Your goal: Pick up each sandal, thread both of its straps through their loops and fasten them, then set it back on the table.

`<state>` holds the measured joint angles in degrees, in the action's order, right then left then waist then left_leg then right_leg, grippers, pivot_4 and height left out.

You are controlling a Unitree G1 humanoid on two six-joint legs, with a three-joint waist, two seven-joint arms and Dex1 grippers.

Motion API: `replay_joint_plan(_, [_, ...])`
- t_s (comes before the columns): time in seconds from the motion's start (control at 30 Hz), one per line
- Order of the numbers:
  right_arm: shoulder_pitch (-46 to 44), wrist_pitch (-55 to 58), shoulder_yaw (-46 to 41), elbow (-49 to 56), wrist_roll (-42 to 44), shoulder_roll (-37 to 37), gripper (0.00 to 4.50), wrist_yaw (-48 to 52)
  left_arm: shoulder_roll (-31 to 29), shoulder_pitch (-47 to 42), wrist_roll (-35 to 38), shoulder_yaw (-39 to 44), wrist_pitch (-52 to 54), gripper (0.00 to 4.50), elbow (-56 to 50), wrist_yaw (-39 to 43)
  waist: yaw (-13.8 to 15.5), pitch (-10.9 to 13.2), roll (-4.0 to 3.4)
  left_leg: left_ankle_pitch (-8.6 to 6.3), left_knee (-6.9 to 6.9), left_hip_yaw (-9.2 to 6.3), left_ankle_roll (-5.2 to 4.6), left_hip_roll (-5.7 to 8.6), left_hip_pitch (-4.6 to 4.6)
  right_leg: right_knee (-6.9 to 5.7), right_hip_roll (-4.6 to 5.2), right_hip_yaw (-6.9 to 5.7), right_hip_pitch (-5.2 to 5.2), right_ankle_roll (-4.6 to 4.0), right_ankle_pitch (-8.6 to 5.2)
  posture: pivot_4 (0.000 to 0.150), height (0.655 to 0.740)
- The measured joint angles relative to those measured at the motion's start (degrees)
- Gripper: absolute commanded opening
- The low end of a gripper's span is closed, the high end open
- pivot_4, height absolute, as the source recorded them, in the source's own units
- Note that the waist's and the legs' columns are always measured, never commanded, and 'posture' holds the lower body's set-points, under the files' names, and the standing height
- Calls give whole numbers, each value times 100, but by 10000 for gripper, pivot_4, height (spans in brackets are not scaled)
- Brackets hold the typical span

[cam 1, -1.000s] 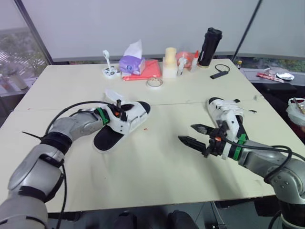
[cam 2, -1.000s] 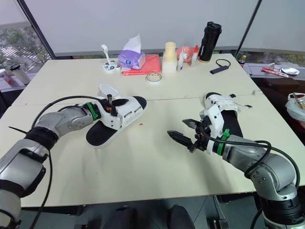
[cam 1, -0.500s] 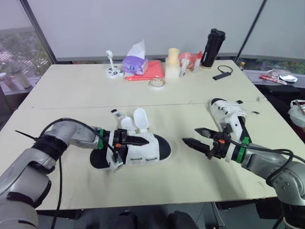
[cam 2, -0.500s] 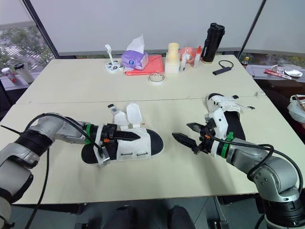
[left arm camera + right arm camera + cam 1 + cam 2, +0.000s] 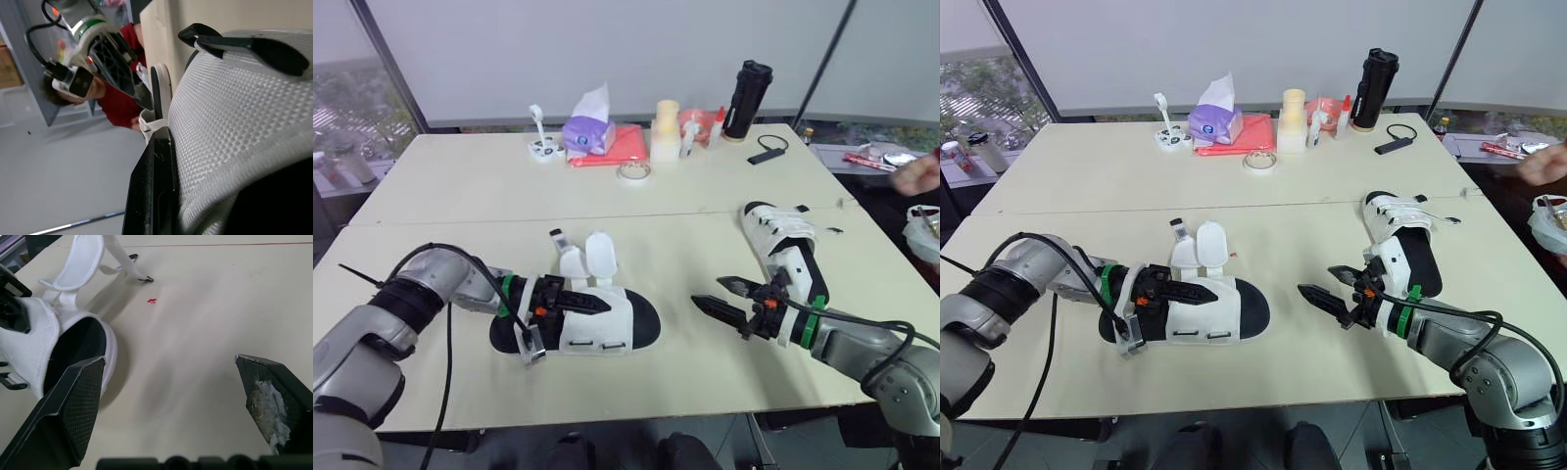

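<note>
While the left jaws are shut on nothing just over the mesh upper of the first sandal point(image 5: 607, 328), low and left of centre in the head view, that sandal lies flat on the bench point(image 5: 460, 186). Both straps point(image 5: 588, 257) are undone and flop up toward mid-frame. The right jaws, at lower right, hang spread wide over bare bench with nothing in them. They are well apart from that sandal and near the second sandal point(image 5: 785, 245), which lies right of centre. A person's hand point(image 5: 915, 176) shows at the right edge, well clear of it all.

Over to the left wrist view: two black strap loops lie on the mesh upper at top right, the shut fingers are beside it at bottom centre. That's no grip on the soft fabric, and I'd call it the weak spot. Lift from there and the sandal would stay on the bench.

Right wrist view: two fingers point(image 5: 73, 416) are parted with bare bench between them. The sandal's open mouth is at the left and the loose straps are in the top left corner. Those straps look thin and floppy, so my read is the right jaws could close on air or press a strap flat. Come in too low and they may shove the sandal against the left jaws. The loops are small, so threading could easily snag.
</note>
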<state>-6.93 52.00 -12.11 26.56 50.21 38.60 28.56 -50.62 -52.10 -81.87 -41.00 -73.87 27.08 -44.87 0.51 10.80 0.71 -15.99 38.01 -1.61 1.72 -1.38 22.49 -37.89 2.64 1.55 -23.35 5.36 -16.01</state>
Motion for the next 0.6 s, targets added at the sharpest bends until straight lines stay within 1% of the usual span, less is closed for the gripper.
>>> replay_joint_plan(0.07, [-59, 0, 20, -33, -15, 0, 45000, 36, 6, 77, 196, 3, 7, 19430, 54, 241, 0, 0, 0, 0, 0, 0, 0, 0, 0, 0, 0, 0, 0, 0, 0, 1500, 7400])
replay_joint_plan(0.13, [-77, 0, 55, -84, -46, 0, 45000, 99, -18, 198, 446, 31, -8, 30048, 104, 479, 9, 0, 0, 0, 0, 0, 0, 0, 0, 0, 1, 0, 0, 0, 0, 1500, 7400])
replay_joint_plan(0.23, [-125, 0, 116, -115, -52, 2, 45000, 200, -82, 303, 725, 50, -60, 44358, 163, 763, 12, 0, 0, 0, 2, 0, 0, 0, 0, -2, 1, 0, 0, 0, 0, 1500, 7400])
replay_joint_plan(0.33, [-224, 0, 175, -174, -72, 2, 45000, 279, -164, 334, 1008, 256, -13, 44358, 290, 969, 21, 0, 0, 0, 5, 0, 0, 0, 0, -5, 1, 0, 1, 0, 0, 1500, 7400])
replay_joint_plan(0.4, [-255, -14, 236, -226, -168, 1, 45000, 313, -306, 522, 1201, 450, 11, 44358, 303, 982, 13, 0, 0, 0, 5, 0, 0, 0, 0, -5, 2, 0, 0, 0, 0, 1500, 7400])
replay_joint_plan(0.5, [-253, -20, 275, -324, -233, -11, 45000, 361, -642, 974, 1417, 700, -7, 44358, 185, 1000, -27, 0, 0, 0, 3, 1, 0, -3, -1, -8, 1, -1, -4, 0, 0, 1500, 7400])
replay_joint_plan(0.6, [-283, -21, 276, -384, -271, -15, 45000, 445, -948, 1426, 1839, 1025, -26, 44358, 92, 1245, -21, 0, -1, 0, 3, 1, 0, -4, -2, -11, 2, -1, -3, -1, 0, 1500, 7400])
